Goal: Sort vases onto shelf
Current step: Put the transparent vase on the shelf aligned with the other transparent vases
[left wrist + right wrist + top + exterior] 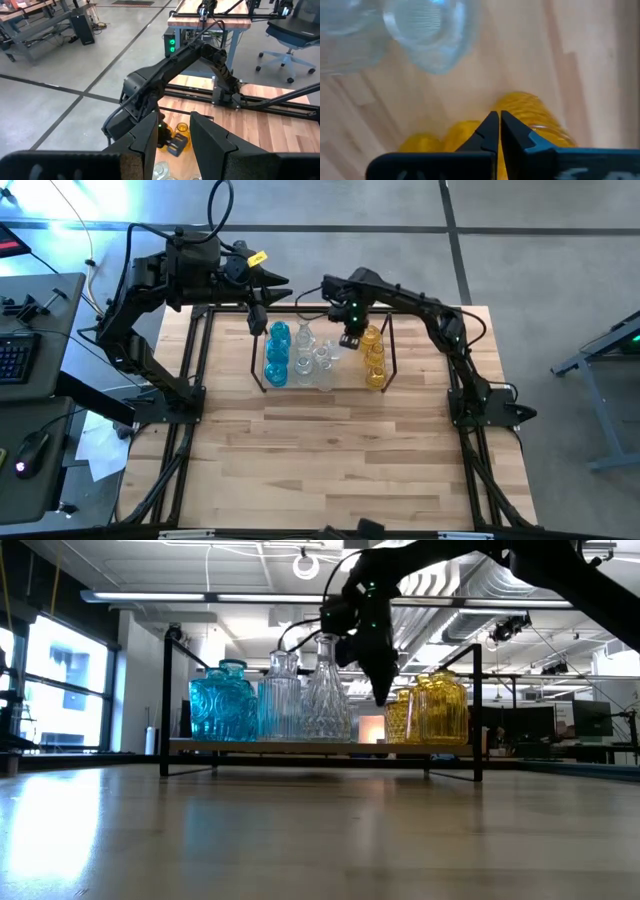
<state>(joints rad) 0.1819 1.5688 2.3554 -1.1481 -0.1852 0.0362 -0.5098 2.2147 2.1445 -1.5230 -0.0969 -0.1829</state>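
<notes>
The right arm reaches in from its base at the desk's right edge, elbow bent, wrist turned down. The right gripper (351, 339) points downward, its fingers (490, 131) pressed together with nothing between them. In the low view it hangs tip-down from above (381, 690). The left arm is folded back at the far left corner, its forearm level. The left gripper (283, 292) points toward the right arm, fingers (150, 137) slightly parted and holding nothing.

R arm (175, 70) beyond L end effector (172, 145)
</notes>
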